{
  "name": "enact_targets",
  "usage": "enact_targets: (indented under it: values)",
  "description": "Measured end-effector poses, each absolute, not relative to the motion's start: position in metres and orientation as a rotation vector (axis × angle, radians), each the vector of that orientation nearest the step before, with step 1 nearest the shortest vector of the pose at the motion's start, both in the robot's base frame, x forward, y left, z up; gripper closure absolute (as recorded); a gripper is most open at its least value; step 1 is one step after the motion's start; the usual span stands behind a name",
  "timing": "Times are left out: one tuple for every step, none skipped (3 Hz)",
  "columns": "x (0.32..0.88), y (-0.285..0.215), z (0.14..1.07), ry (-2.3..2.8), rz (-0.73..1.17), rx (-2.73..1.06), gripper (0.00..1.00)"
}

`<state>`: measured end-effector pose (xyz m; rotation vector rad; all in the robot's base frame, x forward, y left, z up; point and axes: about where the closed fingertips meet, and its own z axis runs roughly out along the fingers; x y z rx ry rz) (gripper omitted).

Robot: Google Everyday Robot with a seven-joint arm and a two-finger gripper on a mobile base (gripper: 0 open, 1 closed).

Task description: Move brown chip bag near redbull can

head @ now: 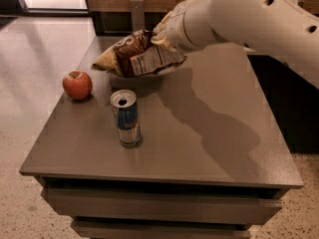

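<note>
Holding: gripper (pixel 163 31) is closed tight on the right end of the brown chip bag (pixel 137 56), over the far middle of the table (pixel 209 133)
Bag pose: lifted off the surface and tilted, tan end pointing left, with its shadow on the tabletop right below
Bag print: white nutrition panel faces the camera, white lettering on the dark brown part; neither is readable
Can: redbull can (pixel 127 118) stands upright, near and left of centre, blue-and-silver body, silver top facing up; no readable brand text
Bag vs can: the bag is farther back than the can and a bit to the right, apart, no contact
Apple: red apple (pixel 77 85) sits left of the can, close to the left edge, touching nothing
Arm: white arm (pixel 249 14) comes in from the far right, its shadow falling across the right half of the table
</note>
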<state>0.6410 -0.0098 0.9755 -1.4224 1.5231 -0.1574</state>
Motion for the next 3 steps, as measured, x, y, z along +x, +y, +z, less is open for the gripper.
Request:
enact_targets:
  values:
    - [0.629, -0.004, 0.969, 1.529, -0.129, -1.421, 1.0]
    - [0.619, -0.004, 0.964, 1.541, -0.118, -1.412, 1.0]
    - [0.611, -0.007, 0.956, 1.565, -0.111, -1.397, 1.0]
